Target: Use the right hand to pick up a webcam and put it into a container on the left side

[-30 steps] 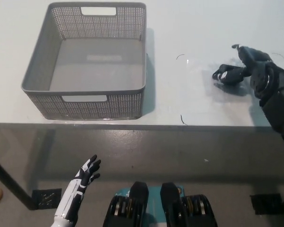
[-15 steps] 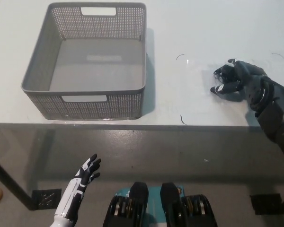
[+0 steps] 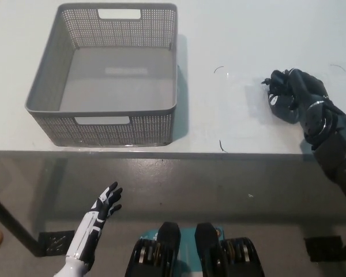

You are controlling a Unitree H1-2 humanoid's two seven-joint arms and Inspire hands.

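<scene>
Black right hand curls its fingers around a dark webcam on the white counter; no writing is legible. Grey basket sits left. White left hand hangs below, fingers apart.

no readable text, labels or numbers

The basket is grey, its walls perforated in a fine dotted mesh, its floor plain grey. The bench is white. The right robot hand is black; the left robot hand white with black fingers.
</scene>
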